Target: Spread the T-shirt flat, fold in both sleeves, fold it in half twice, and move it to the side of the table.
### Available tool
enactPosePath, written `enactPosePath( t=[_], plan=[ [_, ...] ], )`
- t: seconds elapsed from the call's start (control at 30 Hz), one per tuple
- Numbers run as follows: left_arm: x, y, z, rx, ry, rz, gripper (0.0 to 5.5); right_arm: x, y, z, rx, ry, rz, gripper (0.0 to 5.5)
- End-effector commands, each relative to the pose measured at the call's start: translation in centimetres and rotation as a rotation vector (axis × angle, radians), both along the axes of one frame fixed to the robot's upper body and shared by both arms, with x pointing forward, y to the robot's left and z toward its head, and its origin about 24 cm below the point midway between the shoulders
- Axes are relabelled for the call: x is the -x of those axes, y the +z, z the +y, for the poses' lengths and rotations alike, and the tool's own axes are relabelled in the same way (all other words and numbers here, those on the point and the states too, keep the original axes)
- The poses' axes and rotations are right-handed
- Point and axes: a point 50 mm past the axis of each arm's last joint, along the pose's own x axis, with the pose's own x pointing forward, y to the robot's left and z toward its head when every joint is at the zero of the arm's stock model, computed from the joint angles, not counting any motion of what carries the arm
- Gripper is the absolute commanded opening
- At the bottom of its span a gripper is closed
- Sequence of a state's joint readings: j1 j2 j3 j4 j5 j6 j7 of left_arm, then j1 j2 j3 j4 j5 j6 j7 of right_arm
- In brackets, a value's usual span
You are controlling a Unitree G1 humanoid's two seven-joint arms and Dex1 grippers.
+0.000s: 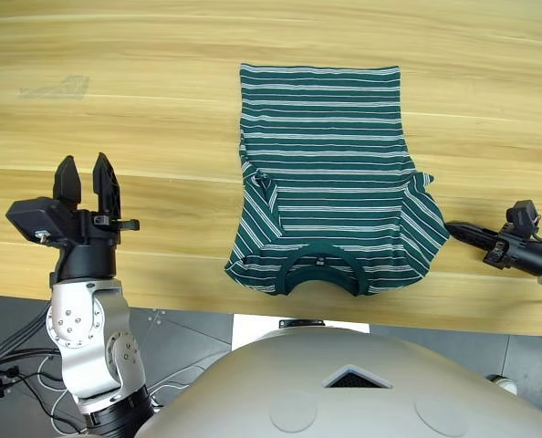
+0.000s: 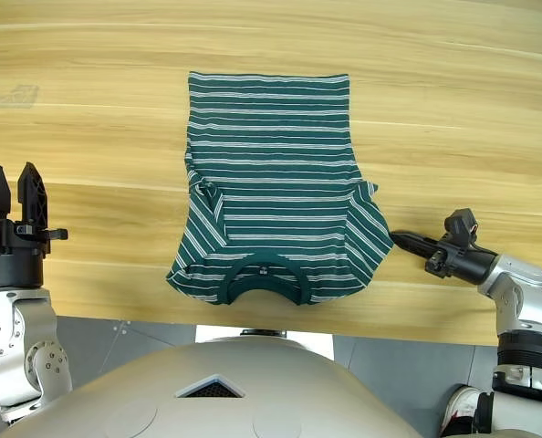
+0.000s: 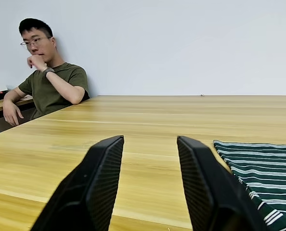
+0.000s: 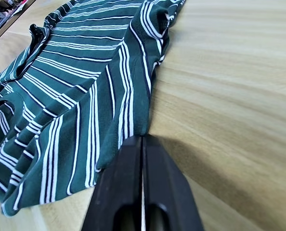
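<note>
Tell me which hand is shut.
The right hand, closed tight at the sleeve edge of the T-shirt; the left hand stands open, clear of the cloth.

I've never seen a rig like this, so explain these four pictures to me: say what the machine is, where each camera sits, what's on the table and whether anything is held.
This is a humanoid robot with two arms, each ending in a two-fingered end effector. The two top-down pictures come from a stereo camera in its head, looking forward and down over a wooden table. On it lies a green striped T-shirt, collar toward the robot. The other two pictures come from cameras on the wrists, each looking out along its own arm's tip. The left end effector stands on the robot's left, apart from the shirt, open and holding nothing. The right end effector is shut, its tip right at the shirt's right edge; whether it pinches any cloth cannot be told.
</note>
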State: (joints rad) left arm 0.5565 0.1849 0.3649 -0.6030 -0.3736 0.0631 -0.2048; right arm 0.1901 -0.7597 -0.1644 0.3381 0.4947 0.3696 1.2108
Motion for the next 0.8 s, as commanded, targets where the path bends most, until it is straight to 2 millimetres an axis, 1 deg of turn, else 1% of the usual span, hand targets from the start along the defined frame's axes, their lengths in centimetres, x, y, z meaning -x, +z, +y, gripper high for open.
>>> enactPosePath(
  t=[0.03, 0.13, 0.23, 0.33, 0.5, 0.6, 0.8],
  plan=[
    [-0.2, -0.2, -0.1, -0.006, 0.001, 0.001, 2.08, 0.2, 0.1, 0.7, -0.165, -0.066, 0.026, 0.03],
    [-0.2, -0.3, -0.1, 0.017, 0.002, 0.001, 2.08, -0.8, 2.3, 1.0, -0.359, -0.105, -0.041, 0.03],
    [-0.3, -0.3, -0.1, 0.028, 0.0, -0.002, 2.08, -1.2, 3.7, 1.3, -0.455, -0.117, -0.064, 0.03],
    [-0.3, -0.3, -0.2, 0.031, -0.005, -0.003, 2.08, -1.2, 3.9, 1.8, -0.463, -0.112, -0.059, 0.03],
    [-0.4, -0.3, -0.3, 0.024, -0.016, -0.001, 2.08, -1.4, 3.6, 3.6, -0.386, -0.074, -0.068, 0.03],
    [-0.5, -0.4, -0.5, 0.022, -0.025, 0.001, 2.08, -1.6, 3.5, 5.8, -0.34, -0.009, -0.097, 0.03],
    [-0.7, -0.6, -0.6, 0.019, -0.035, 0.005, 2.08, -1.8, 5.1, 9.3, -0.404, 0.125, -0.189, 0.03]
  ],
)
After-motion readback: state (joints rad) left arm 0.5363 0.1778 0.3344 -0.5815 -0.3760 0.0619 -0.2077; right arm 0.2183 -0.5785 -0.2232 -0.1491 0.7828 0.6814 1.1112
